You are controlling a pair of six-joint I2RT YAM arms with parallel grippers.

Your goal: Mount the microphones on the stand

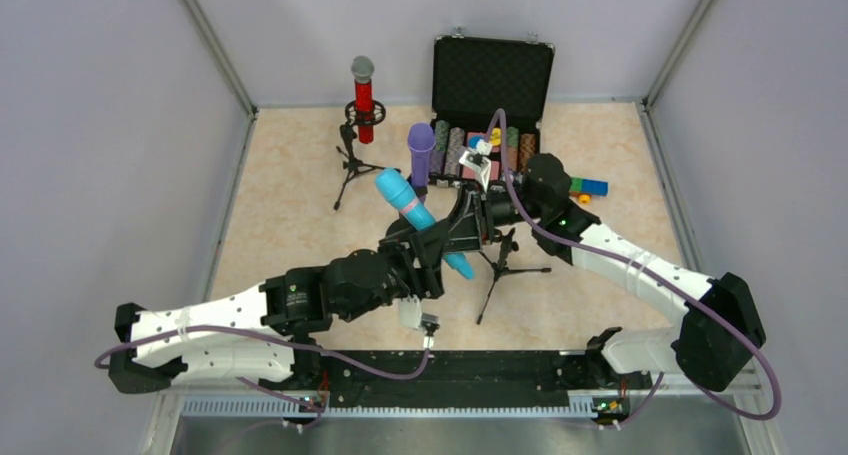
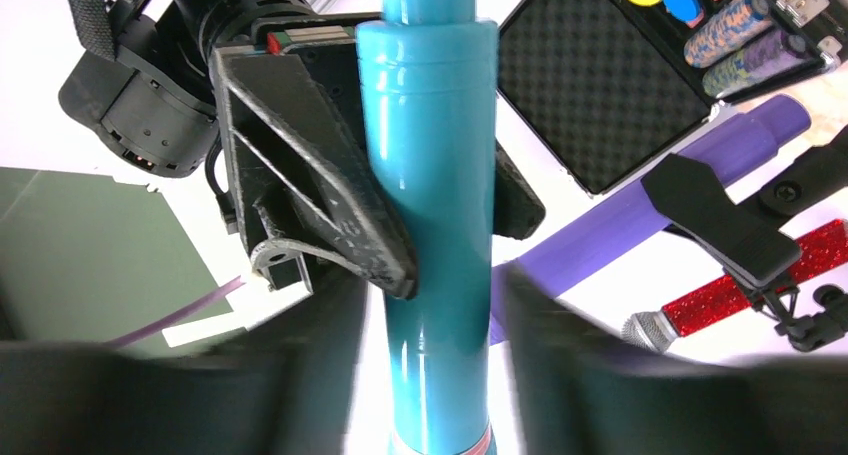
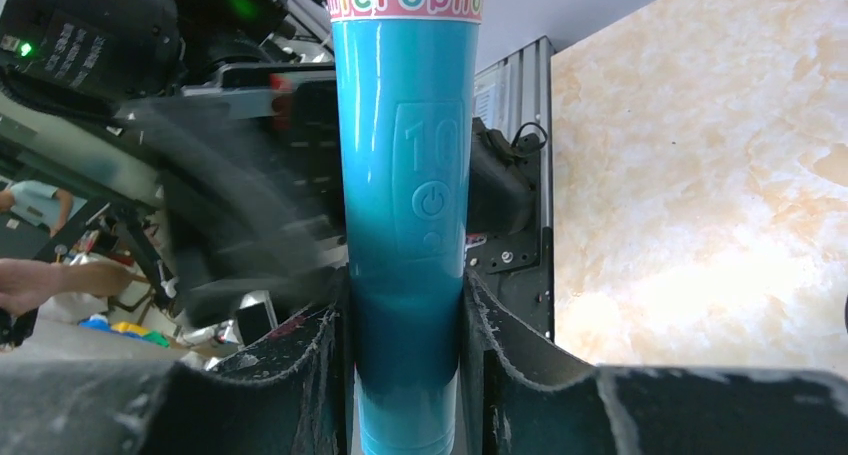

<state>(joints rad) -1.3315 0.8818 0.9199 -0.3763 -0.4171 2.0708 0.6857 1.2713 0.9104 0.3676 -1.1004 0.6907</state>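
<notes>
Above the table's point(image 1: 300, 195) middle, the turquoise microphone point(image 1: 405, 203) hangs slanted between 2 grippers. The right gripper point(image 3: 405, 310) clenches its body, probably a handover to aim it at the tripod stand point(image 1: 503, 267) just beside. The left gripper's point(image 2: 430, 375) blurred jaws flank it; they are opening, not gripping.

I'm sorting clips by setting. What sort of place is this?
Probably a robotics lab test cell: left arm and right arm bolted to a rail, plain grey partition walls boxing in a marble-patterned tabletop, and a person's arm amid clutter in the right wrist view.
</notes>
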